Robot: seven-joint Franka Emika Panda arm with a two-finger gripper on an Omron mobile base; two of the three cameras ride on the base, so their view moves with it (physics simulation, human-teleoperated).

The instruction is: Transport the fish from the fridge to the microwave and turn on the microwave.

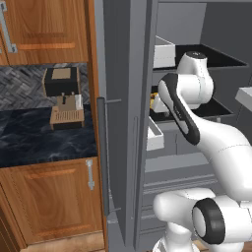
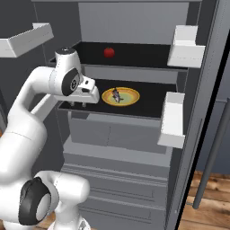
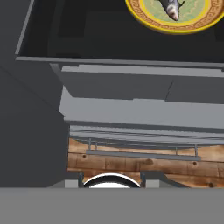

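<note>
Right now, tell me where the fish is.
The fish lies on the round yellow plate on the fridge's lower black shelf, below the tomato.

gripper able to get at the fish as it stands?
Probably yes. The fridge is open, the fish lies bare on the plate, and the gripper hangs at that shelf's front edge with nothing between.

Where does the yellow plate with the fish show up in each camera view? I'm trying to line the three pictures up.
Left base view: a sliver of the yellow plate peeks out at centre, beside the arm's wrist.
Right base view: the plate sits centre on the black lower shelf, the fish on it.
Hand view: plate and fish are cut by the top edge, right of centre.
Shared landmark: that black shelf.
</note>
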